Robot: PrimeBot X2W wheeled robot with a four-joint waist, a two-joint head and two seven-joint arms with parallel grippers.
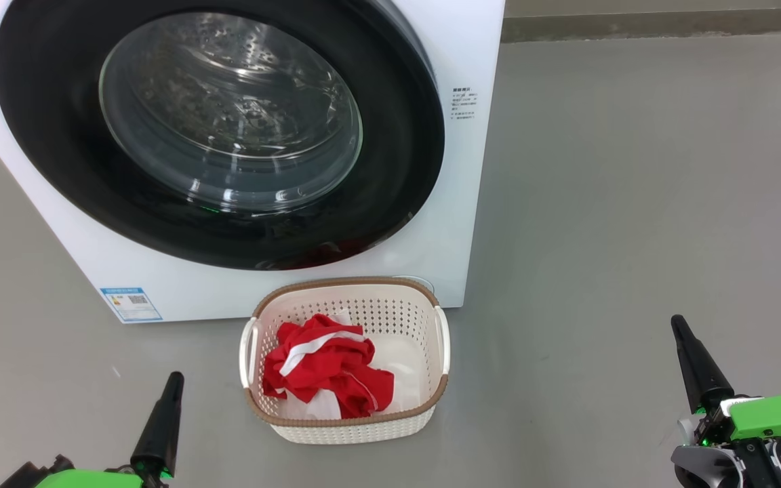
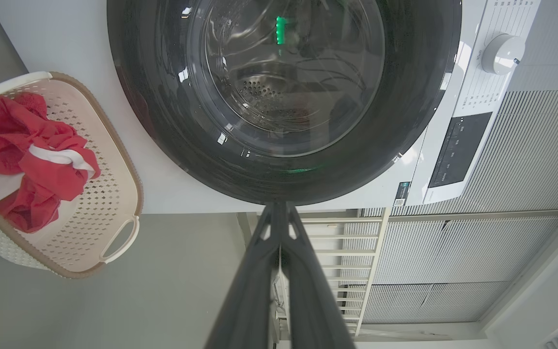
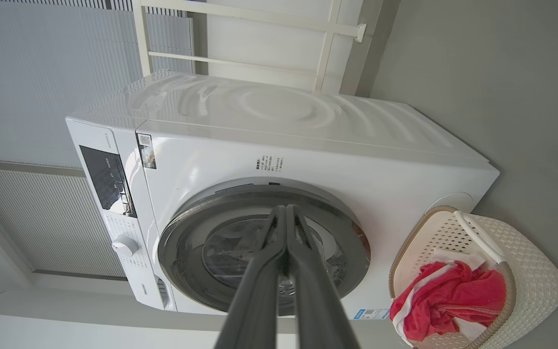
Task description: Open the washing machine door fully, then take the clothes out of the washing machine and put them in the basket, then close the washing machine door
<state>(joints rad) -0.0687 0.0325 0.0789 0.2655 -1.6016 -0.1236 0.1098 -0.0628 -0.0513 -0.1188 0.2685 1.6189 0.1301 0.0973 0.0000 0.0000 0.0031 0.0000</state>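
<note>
Both grippers sit low w/ fingers pressed together, holding nothing: left gripper [image 1: 175, 377] near the basket [image 1: 363, 308] on its left, right gripper [image 1: 678, 322] well apart on its right. The clothes [image 1: 326, 369] lie heaped in the basket, just in front of the washing machine [image 1: 458, 224]. The washing machine door [image 1: 228, 122] is ahead, nearer the left arm, and looks shut, so prob. nothing remains. Right wrist view shows its rim flush w/ the front, which head view can't.

I count one washing machine [image 1: 472, 203], one basket [image 1: 346, 282], my left gripper [image 1: 175, 378] and right gripper [image 1: 677, 323], and perhaps two bunched clothes [image 1: 326, 369].
</note>
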